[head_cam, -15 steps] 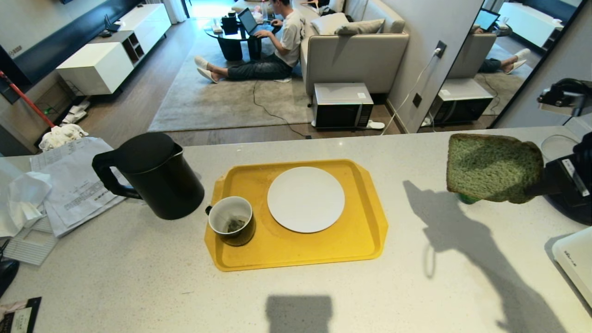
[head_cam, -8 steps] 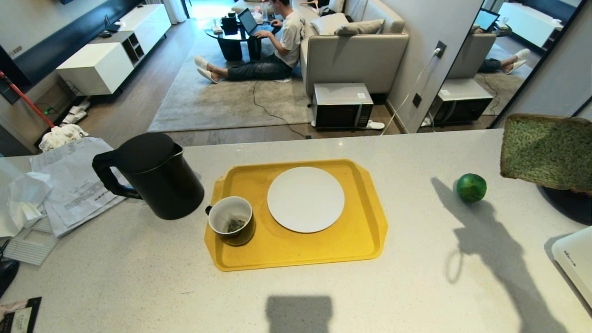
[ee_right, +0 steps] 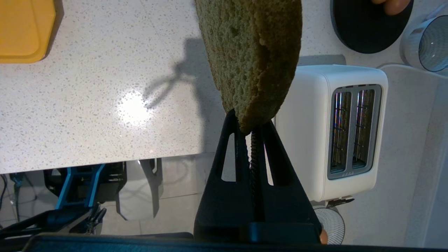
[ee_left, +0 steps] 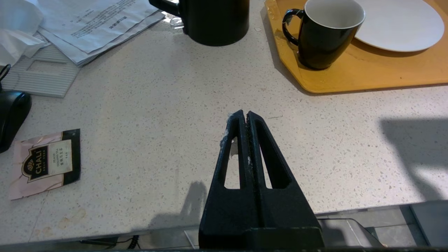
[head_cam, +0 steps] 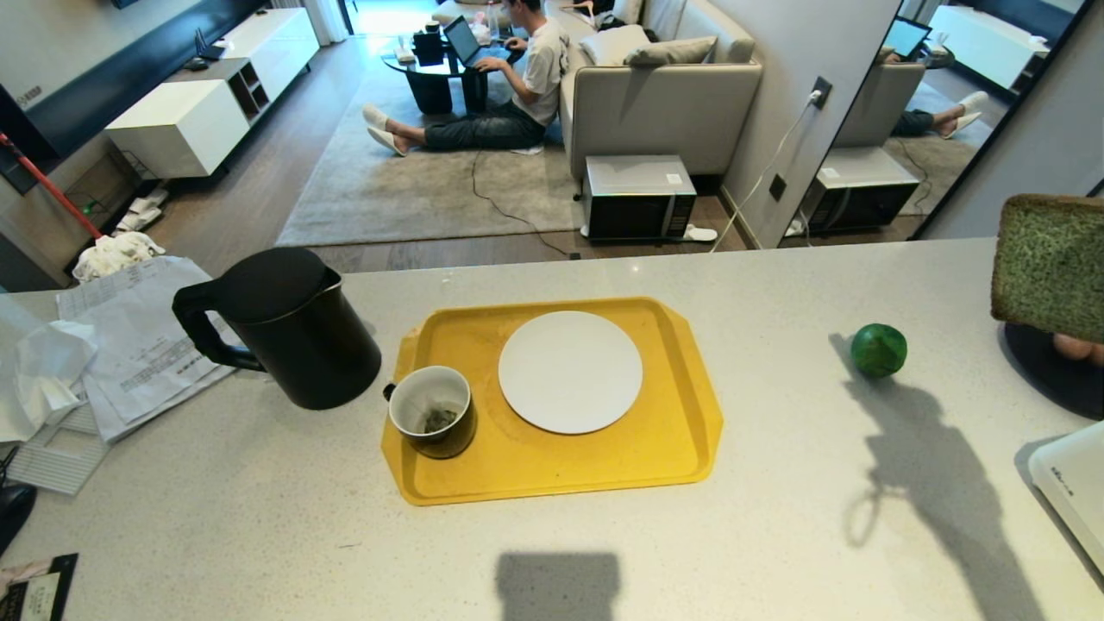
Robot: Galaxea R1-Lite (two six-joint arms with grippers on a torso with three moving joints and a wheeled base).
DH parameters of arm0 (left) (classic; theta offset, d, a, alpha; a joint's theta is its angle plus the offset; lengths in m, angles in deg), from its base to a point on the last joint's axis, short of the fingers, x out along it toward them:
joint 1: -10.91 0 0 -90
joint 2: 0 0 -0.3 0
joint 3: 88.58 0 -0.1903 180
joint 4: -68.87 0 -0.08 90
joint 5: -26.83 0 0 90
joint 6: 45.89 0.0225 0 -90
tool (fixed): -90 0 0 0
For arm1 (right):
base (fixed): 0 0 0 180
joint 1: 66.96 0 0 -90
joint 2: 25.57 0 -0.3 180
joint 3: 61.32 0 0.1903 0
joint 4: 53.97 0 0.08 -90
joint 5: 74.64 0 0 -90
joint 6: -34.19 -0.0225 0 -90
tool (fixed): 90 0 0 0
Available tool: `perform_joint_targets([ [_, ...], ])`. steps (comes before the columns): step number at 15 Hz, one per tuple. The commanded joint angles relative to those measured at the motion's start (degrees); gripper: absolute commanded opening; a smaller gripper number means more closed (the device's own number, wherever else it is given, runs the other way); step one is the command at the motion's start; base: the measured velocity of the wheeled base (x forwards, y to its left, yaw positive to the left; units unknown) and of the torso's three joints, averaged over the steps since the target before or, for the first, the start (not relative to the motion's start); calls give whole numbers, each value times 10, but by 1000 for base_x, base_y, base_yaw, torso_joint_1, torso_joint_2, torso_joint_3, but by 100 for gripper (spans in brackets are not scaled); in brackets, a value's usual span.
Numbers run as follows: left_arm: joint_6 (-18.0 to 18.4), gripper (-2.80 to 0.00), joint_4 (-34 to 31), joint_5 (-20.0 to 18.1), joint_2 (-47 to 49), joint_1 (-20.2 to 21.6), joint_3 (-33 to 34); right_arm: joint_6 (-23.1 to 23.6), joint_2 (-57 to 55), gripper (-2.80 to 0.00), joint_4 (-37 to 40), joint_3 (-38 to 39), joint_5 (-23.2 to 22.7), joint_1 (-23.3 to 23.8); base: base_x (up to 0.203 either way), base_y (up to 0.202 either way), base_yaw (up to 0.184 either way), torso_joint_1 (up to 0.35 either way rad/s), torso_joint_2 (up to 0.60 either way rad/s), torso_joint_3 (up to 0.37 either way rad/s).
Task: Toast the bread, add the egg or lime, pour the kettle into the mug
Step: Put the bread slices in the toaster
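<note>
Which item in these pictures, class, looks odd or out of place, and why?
The pale green bread slice is unusually coloured for bread; it hangs in the air, pinched at one edge by the right gripper, beside the white two-slot toaster. A torn pink tea sachet lies loose on the speckled counter.

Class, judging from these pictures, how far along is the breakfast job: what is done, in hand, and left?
Done: nothing finished; the plate is bare. In hand: the right gripper is shut on the bread, held in the air near the toaster. The left gripper is shut, idle. Left: toasting, adding the lime, pouring the kettle into the mug.
</note>
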Motion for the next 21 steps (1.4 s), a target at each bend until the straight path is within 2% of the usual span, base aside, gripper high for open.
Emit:
perform_joint_targets([
  [1, 0, -280, 0, 0, 0, 0, 1, 1, 2, -280, 3, 0, 1, 0, 0, 0, 0, 0, 0, 0],
  [21, 0, -280, 0, 0, 0, 0, 1, 1, 13, -280, 1, 15, 1, 4, 0, 0, 0, 10, -21, -9],
])
